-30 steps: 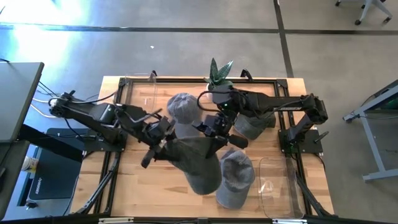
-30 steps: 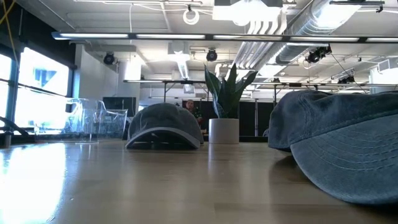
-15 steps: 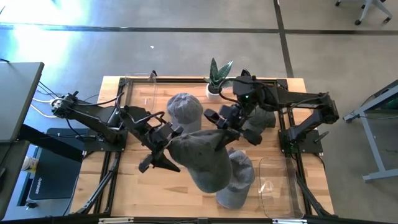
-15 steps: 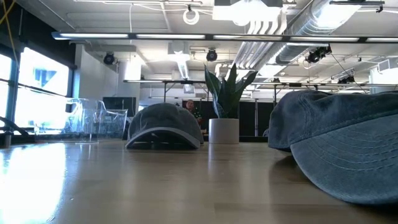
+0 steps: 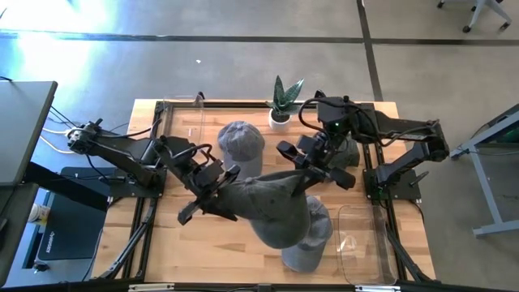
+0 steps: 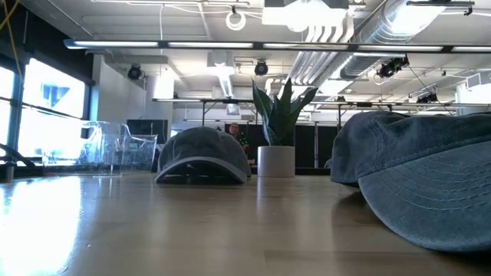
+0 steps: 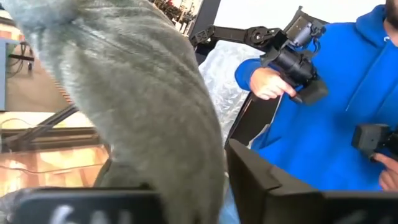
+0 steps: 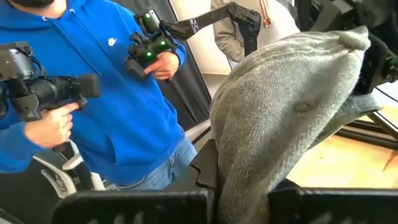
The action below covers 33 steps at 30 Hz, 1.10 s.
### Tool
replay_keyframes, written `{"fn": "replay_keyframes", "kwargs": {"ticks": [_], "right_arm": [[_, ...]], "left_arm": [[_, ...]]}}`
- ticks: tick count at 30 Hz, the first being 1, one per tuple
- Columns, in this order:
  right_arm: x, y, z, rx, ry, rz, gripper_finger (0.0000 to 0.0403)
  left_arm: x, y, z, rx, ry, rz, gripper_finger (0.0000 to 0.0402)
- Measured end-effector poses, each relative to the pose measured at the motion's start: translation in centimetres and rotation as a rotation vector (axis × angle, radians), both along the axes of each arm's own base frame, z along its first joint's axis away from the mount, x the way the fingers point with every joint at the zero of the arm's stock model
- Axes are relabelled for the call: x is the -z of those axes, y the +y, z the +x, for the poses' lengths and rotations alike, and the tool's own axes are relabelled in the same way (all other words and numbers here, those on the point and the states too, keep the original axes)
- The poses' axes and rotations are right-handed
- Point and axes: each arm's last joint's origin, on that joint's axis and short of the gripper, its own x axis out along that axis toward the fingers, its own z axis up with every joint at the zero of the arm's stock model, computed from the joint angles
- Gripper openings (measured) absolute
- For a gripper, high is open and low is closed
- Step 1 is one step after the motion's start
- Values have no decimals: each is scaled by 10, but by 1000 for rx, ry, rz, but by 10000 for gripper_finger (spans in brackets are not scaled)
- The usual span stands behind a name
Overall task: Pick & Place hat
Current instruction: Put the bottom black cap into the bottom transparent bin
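Note:
A grey cloth hat [image 5: 276, 209] hangs above the middle of the table, between my two grippers. My left gripper [image 5: 224, 193] is at its left end and my right gripper [image 5: 303, 175] at its right end, both shut on it. The hat fills the left wrist view [image 7: 143, 106] and the right wrist view [image 8: 286, 106]. Three more grey hats lie on the table: one at the far middle [image 5: 241, 139], one under the right arm [image 5: 339, 156], and one near the front [image 5: 310, 243], partly beneath the held hat. My left gripper has the hat's left end [image 5: 237, 195] between its two fingers, coming level from the table's left side. The cloth runs back between the fingers [image 7: 155, 186]. My right gripper pinches the hat's opposite end [image 8: 239, 180], coming from the table's right side. The hat sags between the two grippers, clear of the table.
A potted plant [image 5: 284, 104] stands at the far edge. Clear plastic containers stand at the front right [image 5: 361, 243] and far left [image 5: 185, 113]. In the low view the far hat [image 6: 203, 153] and a near hat [image 6: 414, 176] show. A person in a blue hoodie [image 8: 106, 93] stands at the table's near side.
My right gripper has carried its end of the hat toward the table's right edge. My left gripper has moved a little toward the near edge. The hat has shifted right and now hangs over the front hat.

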Motion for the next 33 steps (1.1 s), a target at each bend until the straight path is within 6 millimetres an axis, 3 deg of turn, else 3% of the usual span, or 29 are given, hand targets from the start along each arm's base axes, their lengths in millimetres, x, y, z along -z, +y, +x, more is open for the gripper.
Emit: {"fn": "replay_keyframes", "kwargs": {"ticks": [4,14,21,27,33], "right_arm": [[-1,0,-2,-7,0,4,5],[2,2,3,-11,-7,-10,3],[8,4,2,-21,29,-31,3],[14,11,0,-12,48,-85,5],[17,11,-1,-4,66,-101,5]], "left_arm": [[-3,1,-4,22,-15,-2,7],[-1,1,-3,-8,23,-11,8],[11,16,7,-71,158,-36,109],[1,38,11,-73,62,-72,208],[12,34,30,-62,74,-78,239]]}}
